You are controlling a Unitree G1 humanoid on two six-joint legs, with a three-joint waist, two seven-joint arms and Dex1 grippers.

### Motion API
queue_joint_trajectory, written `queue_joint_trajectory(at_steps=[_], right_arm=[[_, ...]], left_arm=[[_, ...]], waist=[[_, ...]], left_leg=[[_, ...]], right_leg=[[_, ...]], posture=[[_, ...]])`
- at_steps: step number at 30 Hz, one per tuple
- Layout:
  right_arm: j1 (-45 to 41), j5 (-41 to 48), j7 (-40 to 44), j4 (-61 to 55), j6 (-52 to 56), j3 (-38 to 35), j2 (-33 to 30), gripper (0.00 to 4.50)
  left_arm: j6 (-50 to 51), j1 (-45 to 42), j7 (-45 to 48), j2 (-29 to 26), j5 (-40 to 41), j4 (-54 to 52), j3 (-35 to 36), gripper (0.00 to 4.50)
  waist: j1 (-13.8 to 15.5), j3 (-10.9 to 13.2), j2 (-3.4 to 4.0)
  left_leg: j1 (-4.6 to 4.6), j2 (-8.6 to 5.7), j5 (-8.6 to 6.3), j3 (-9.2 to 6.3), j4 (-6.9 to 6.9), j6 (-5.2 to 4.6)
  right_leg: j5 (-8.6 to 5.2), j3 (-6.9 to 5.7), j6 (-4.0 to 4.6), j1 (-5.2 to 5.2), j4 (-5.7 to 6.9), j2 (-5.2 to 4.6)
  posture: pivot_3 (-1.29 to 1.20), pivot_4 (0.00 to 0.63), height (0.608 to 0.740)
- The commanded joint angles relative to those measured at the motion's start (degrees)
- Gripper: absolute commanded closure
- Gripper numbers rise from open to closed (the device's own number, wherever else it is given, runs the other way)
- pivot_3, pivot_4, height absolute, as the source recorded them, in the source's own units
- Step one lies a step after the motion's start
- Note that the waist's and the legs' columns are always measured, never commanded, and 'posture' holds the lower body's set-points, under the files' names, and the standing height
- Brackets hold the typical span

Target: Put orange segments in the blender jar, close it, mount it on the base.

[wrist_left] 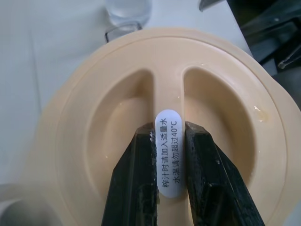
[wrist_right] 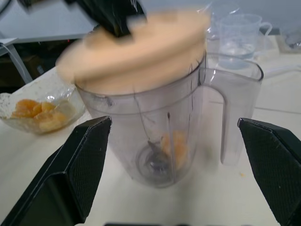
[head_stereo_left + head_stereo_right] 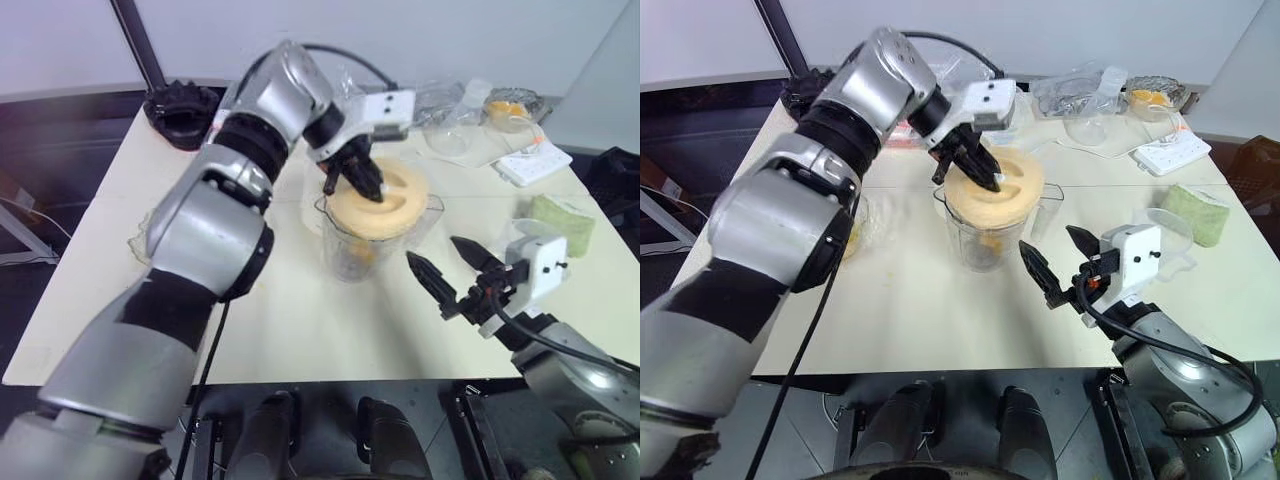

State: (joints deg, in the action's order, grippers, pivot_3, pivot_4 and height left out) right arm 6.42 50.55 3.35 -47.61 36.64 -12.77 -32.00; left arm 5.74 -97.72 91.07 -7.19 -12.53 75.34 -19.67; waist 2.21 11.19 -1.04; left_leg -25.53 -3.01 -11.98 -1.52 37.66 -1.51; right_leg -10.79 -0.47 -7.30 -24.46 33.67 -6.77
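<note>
Cream-coloured plastic is what the left gripper (image 1: pixel 170 165) pinches: its two black fingers (image 1: pixel 136 183) are pressed against the upright grip ridge of the lid (image 3: pixel 380 200), with a white printed label showing between them. That lid sits tilted on the mouth of the blender jar (image 2: pixel 188 127), one side raised above the rim, not seated flat. The jar stands near the middle of the desk (image 3: pixel 300 330), its handle toward the right edge, and orange segments (image 2: pixel 173 143) lie at its bottom beside the dark blades (image 2: pixel 153 157). More orange segments rest in a clear glass bowl (image 2: pixel 42 101) just beside the jar, toward the left edge of the desk.

The right gripper (image 3: pixel 448 270) hovers nearer the front edge than the jar, to the right of it, fingers spread wide and pinching nothing; in its wrist view the jar stands framed between the two fingers, apart from both.

A black ridged round object (image 3: pixel 183 112) lies at the far left corner. Along the far edge sit a clear measuring cup (image 2: pixel 240 33) and crumpled clear plastic (image 3: pixel 1075 92), a white power strip (image 3: pixel 535 162) lies toward the far right corner, and a green sponge (image 3: pixel 562 222) rests by the right edge.
</note>
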Motion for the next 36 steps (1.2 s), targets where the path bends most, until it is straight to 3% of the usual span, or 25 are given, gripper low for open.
queue_joint_trajectory(at_steps=[1, 9, 16, 19, 33, 36], right_arm=[[-1.28, -1.09, -0.46, -0.96, -0.79, 0.35, 1.08, 0.00], [-0.55, -7.67, 2.06, 2.50, -1.58, 3.68, 1.95, 0.00], [-2.48, -23.63, 2.89, 18.10, -13.26, 8.18, 7.65, 0.00], [-4.60, -25.63, 3.60, 23.61, -18.06, 7.29, 11.78, 0.00], [-18.06, -33.70, 9.83, 39.92, -25.34, 10.77, 17.13, 0.00], [-18.40, -34.89, 9.74, 40.94, -25.68, 10.44, 17.60, 0.99]], left_arm=[[-0.21, -0.08, 1.04, 0.27, -1.60, -0.45, -0.84, 4.26], [-0.86, 2.08, 0.62, 1.10, -3.89, -0.20, -1.11, 4.26], [-1.09, 3.70, -3.52, 1.95, -5.70, 0.47, -1.29, 4.26], [-1.31, 3.90, -2.31, 2.02, -5.93, 0.40, -1.45, 4.26], [-2.43, 6.41, 0.96, 1.87, -6.12, -0.84, -2.14, 4.26], [-2.66, 7.19, 0.91, 1.96, -6.23, -1.16, -2.24, 4.26]], waist=[[-0.01, 0.00, 0.00], [0.02, -0.02, 0.01], [-0.03, -0.09, 0.04], [-0.05, -0.18, 0.19], [-1.55, -0.23, 0.24], [-1.55, -0.28, 0.26]], left_leg=[[0.00, 0.00, 0.00, 0.00, 0.00, 0.00], [0.04, 0.00, -0.01, -0.01, 0.05, -0.02], [0.14, -0.01, -0.02, -0.01, 0.16, -0.02], [0.17, -0.01, -0.02, -0.03, 0.26, -0.01], [0.22, -0.01, -0.02, -0.09, 0.31, -0.01], [0.27, -0.01, -0.02, -0.09, 0.31, -0.01]], right_leg=[[0.00, 0.00, 0.00, 0.00, 0.01, 0.00], [0.00, 0.00, 0.00, 0.06, 0.03, 0.00], [-0.01, 0.00, -0.01, 0.12, 0.23, 0.01], [-0.02, 0.00, -0.01, 0.15, 0.35, 0.02], [-0.02, 0.00, -0.03, 0.16, 0.50, 0.06], [-0.03, 0.00, -0.04, 0.18, 0.55, 0.07]], posture=[[0.00, 0.150, 0.740], [0.00, 0.150, 0.740], [0.00, 0.150, 0.740], [0.00, 0.150, 0.740], [0.00, 0.150, 0.740], [0.00, 0.150, 0.740]])
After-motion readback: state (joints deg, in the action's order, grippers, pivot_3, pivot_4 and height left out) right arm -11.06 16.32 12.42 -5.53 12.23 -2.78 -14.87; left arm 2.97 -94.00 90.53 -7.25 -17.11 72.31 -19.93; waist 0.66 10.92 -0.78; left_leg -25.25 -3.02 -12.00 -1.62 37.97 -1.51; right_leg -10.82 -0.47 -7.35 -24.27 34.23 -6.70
